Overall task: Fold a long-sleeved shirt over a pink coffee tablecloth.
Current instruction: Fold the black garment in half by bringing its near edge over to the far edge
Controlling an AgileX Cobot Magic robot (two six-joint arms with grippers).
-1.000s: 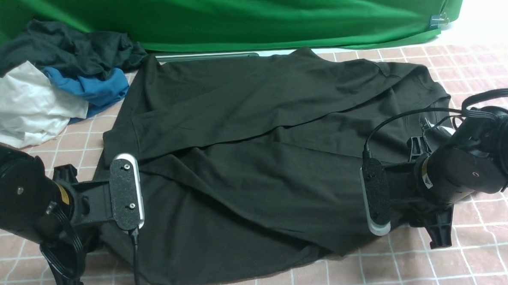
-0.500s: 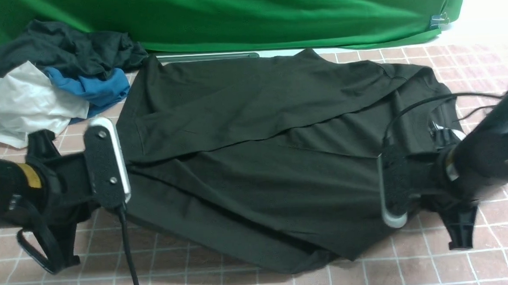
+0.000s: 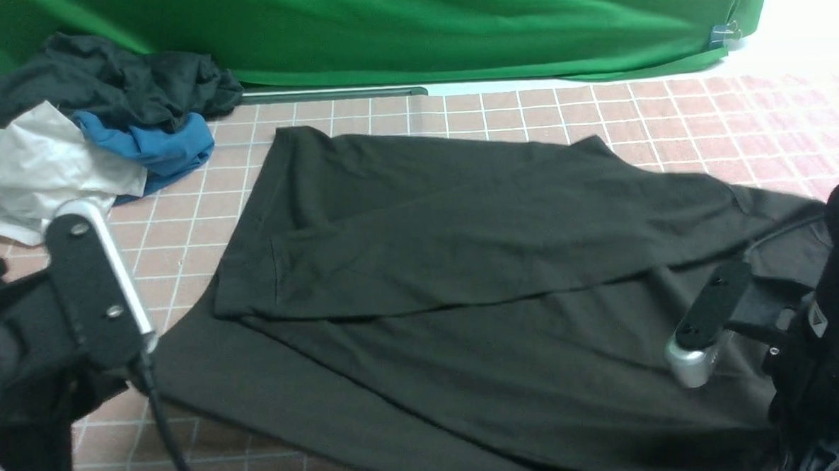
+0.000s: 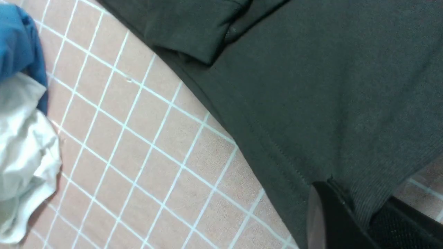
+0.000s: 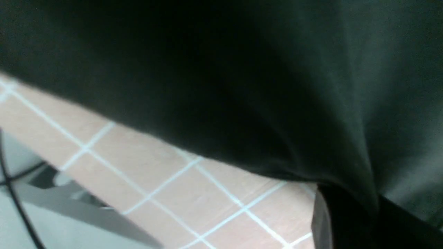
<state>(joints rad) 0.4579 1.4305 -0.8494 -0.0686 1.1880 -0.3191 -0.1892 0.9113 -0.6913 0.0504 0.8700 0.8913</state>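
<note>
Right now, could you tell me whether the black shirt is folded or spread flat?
Partly folded: one layer of the long-sleeved shirt lies doubled over the rest.

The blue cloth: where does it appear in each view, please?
Front view: blue cloth at far left, beside the white cloth, under the charcoal garment.
Left wrist view: blue cloth touching the white cloth.
Right wrist view: not in it.
Shared landmark: the pink coffee tablecloth, its white grid beside the long-sleeved shirt.
</note>
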